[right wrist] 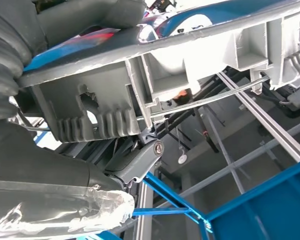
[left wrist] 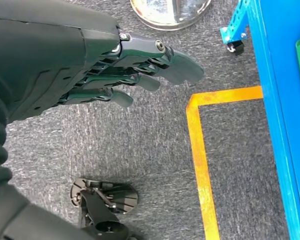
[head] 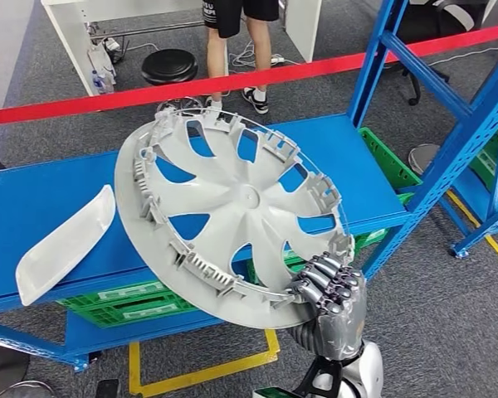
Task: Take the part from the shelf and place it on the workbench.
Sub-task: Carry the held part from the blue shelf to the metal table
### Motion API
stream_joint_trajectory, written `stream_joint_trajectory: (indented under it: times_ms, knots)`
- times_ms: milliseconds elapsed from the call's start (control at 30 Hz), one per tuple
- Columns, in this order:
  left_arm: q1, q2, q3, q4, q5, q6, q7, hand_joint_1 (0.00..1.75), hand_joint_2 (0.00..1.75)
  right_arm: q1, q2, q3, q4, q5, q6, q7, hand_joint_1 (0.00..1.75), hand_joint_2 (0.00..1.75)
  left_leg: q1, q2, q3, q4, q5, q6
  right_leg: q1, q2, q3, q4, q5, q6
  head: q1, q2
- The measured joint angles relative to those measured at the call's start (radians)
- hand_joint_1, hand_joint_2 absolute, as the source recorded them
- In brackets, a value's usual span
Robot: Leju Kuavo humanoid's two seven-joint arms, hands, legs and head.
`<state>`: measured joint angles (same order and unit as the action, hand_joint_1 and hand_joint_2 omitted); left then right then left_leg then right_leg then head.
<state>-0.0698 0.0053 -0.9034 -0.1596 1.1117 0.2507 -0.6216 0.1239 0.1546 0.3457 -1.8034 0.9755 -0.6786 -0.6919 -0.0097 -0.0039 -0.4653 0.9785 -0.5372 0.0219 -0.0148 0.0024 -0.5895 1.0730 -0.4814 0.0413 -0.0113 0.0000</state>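
A large grey wheel cover (head: 227,211), inner side up with ribs and clips showing, is tilted in the air above the blue shelf (head: 40,207). My right hand (head: 331,303) grips its near right rim, fingers curled over the edge. In the right wrist view the cover's rim (right wrist: 171,70) runs close above the thumb (right wrist: 141,162). My left hand (left wrist: 122,75) hangs over the grey carpet with its fingers straight and nothing in them.
A white curved trim piece (head: 65,245) lies on the shelf's left part. Green crates (head: 134,303) sit on the lower level. Blue rack uprights (head: 446,149) stand at right. A red tape barrier (head: 234,79) crosses behind, with a person's legs (head: 237,58) beyond. Yellow floor tape (left wrist: 201,155) marks the carpet.
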Motion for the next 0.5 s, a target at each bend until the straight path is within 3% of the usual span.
stream_joint_trajectory:
  times_ms: [100, 167, 233, 300, 333, 367, 400, 500]
  knots:
    - [0.000, -0.001, -0.007, 0.001, 0.002, 0.004, 0.000, 0.00, 1.75, 0.005, -0.004, 0.000, -0.001, 0.005, 0.000, 0.002, 1.75, 1.75, -0.001, -0.001, -0.013, 0.015, -0.001, -0.015, 0.003, 0.004, 0.011, -0.026, -0.009, -0.014, -0.001, 0.000]
    - [0.000, -0.001, -0.011, 0.002, 0.004, 0.007, 0.000, 0.00, 1.75, 0.008, -0.005, -0.002, -0.005, 0.012, 0.000, 0.002, 1.75, 1.75, 0.000, 0.000, -0.024, 0.033, -0.019, -0.026, 0.001, 0.003, 0.007, -0.034, -0.010, -0.027, -0.004, 0.000]
    - [-0.001, -0.001, -0.014, 0.002, 0.008, 0.009, 0.000, 0.00, 1.75, 0.010, -0.005, -0.002, -0.012, 0.021, 0.000, 0.000, 1.75, 1.75, 0.004, 0.000, -0.058, 0.110, -0.077, -0.036, -0.001, 0.000, 0.001, -0.039, -0.004, -0.040, -0.008, 0.000]
    - [-0.001, -0.003, -0.017, 0.002, 0.010, 0.010, 0.000, 0.00, 1.75, 0.013, -0.005, -0.003, -0.015, 0.029, 0.000, 0.000, 1.75, 1.75, 0.009, 0.001, -0.111, 0.238, -0.139, -0.042, 0.003, -0.004, -0.008, -0.039, 0.002, -0.049, -0.008, 0.000]
    - [0.000, -0.003, -0.018, 0.002, 0.010, 0.011, 0.000, 0.00, 1.75, 0.014, -0.005, -0.003, -0.015, 0.031, 0.000, 0.000, 1.75, 1.75, 0.011, 0.001, -0.129, 0.281, -0.149, -0.043, 0.006, -0.005, -0.013, -0.039, 0.006, -0.051, -0.008, 0.000]
    - [0.000, -0.004, -0.019, 0.002, 0.010, 0.012, 0.000, 0.00, 1.75, 0.016, -0.006, -0.004, -0.015, 0.033, 0.000, 0.000, 1.75, 1.75, 0.012, 0.001, -0.131, 0.291, -0.139, -0.042, 0.009, -0.006, -0.019, -0.038, 0.011, -0.052, -0.008, 0.000]
    - [0.000, -0.004, -0.019, 0.002, 0.011, 0.012, 0.000, 0.00, 1.75, 0.018, -0.006, -0.004, -0.015, 0.035, 0.000, -0.001, 1.75, 1.75, 0.013, 0.001, -0.115, 0.263, -0.112, -0.040, 0.011, -0.006, -0.024, -0.038, 0.015, -0.053, -0.008, 0.000]
    - [-0.003, -0.004, -0.020, 0.002, 0.013, 0.014, 0.001, 0.00, 1.75, 0.020, -0.006, -0.006, -0.021, 0.043, 0.000, -0.001, 1.75, 1.75, 0.009, 0.000, -0.016, 0.072, -0.027, -0.027, 0.015, -0.005, -0.037, -0.038, 0.033, -0.047, -0.008, 0.000]
